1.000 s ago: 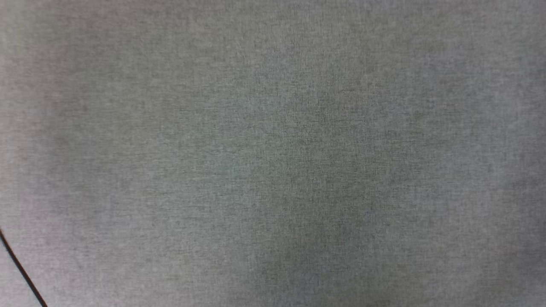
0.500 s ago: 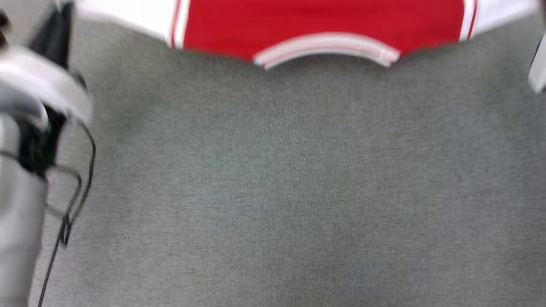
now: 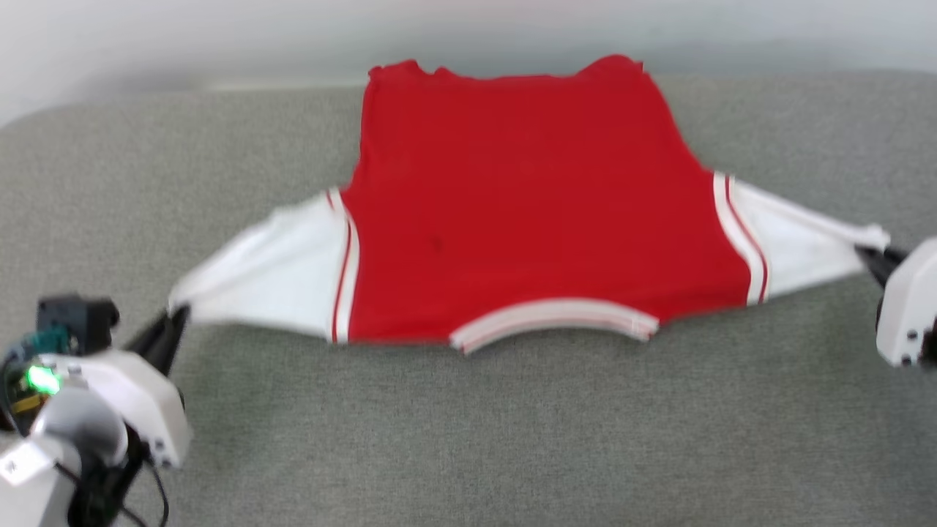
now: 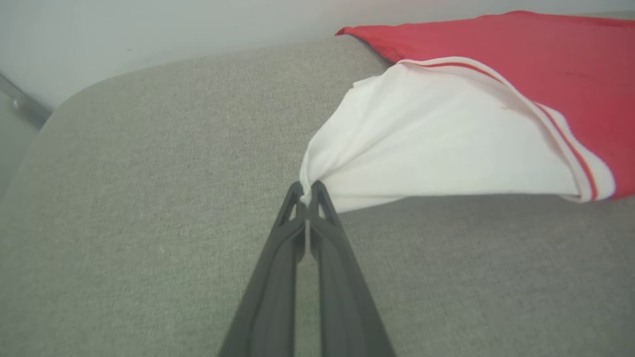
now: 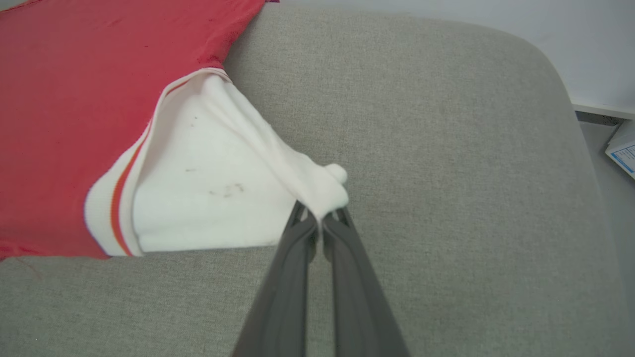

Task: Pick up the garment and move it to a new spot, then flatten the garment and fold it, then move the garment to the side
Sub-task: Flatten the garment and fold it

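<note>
1. One grey surface (image 3: pixel 512 439): flat, covered in woven cloth, wide from left to right, with rounded far corners.
2. One pale wall (image 3: pixel 219 29): plain, standing directly behind the surface's far edge.
3. One garment (image 3: pixel 527 212): a red jersey T-shirt with white short sleeves and red-white stripe trim. It lies spread across the middle of the surface, plain red face up. The collar is toward the robot and the hem is at the far edge by the wall. Both sleeves are drawn outward to points.
4. One left gripper (image 4: pixel 308 191): jaws pressed together on the tip of the left sleeve, low over the cloth.
5. One right gripper (image 5: pixel 320 213): jaws pinching the bunched tip of the right sleeve, which bears a few faint dark marks.
6. One white item with blue print (image 5: pixel 622 146): beyond the surface's right corner, lower down, too cropped to identify.
7. One grey bar (image 4: pixel 22 104): past the left corner, by the wall; I cannot tell what it is.
</note>
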